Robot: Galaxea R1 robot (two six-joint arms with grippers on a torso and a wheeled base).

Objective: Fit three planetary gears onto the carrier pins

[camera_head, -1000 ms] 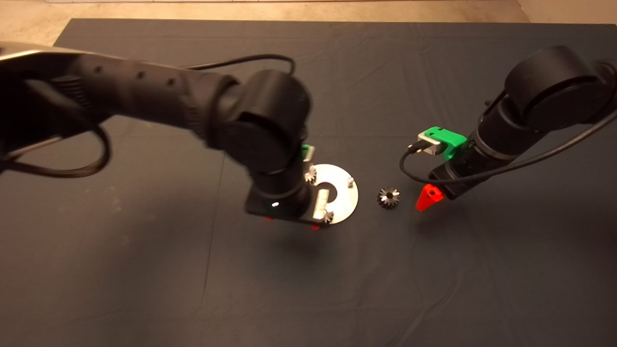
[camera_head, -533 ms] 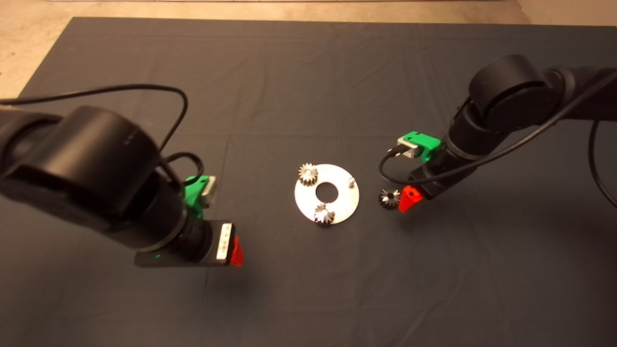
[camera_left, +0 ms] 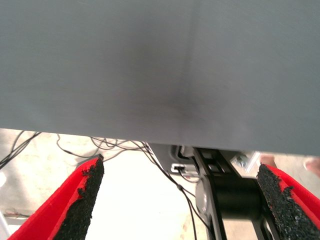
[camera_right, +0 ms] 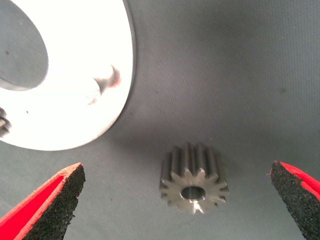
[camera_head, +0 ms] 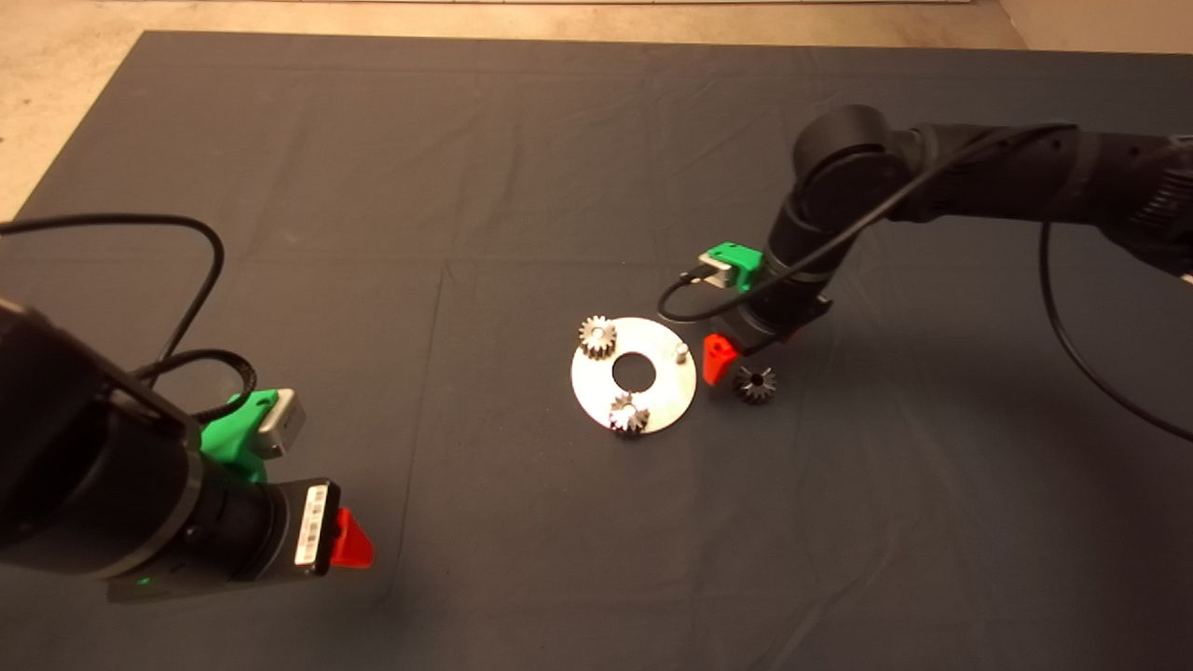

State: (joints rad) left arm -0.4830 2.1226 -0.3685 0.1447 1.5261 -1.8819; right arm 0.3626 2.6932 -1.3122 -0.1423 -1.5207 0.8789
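Observation:
A shiny silver disc [camera_head: 667,396] lies mid-mat with two planetary gears seated on carrier pins: one [camera_head: 597,335] on its far left part, one [camera_head: 628,413] at its near edge. The third pin [camera_head: 681,352] stands bare [camera_right: 111,80]. A third gear [camera_head: 755,383] lies flat on the mat just right of the disc. My right gripper [camera_head: 746,359] hangs low over it, open, and the gear [camera_right: 194,176] sits between the two pads, touching neither. My left gripper [camera_head: 352,545] is at the lower left, open and empty [camera_left: 180,172].
The dark mat [camera_head: 522,186] stretches wide around the disc. In the left wrist view the mat's edge [camera_left: 150,135] shows, with floor cables [camera_left: 165,170] and a black stand beyond it. Tan floor [camera_head: 56,56] borders the mat at the far left.
My left arm has pulled back from the disc to the lower left, uncovering two seated gears. The right gripper has moved left and down and now straddles the loose gear.

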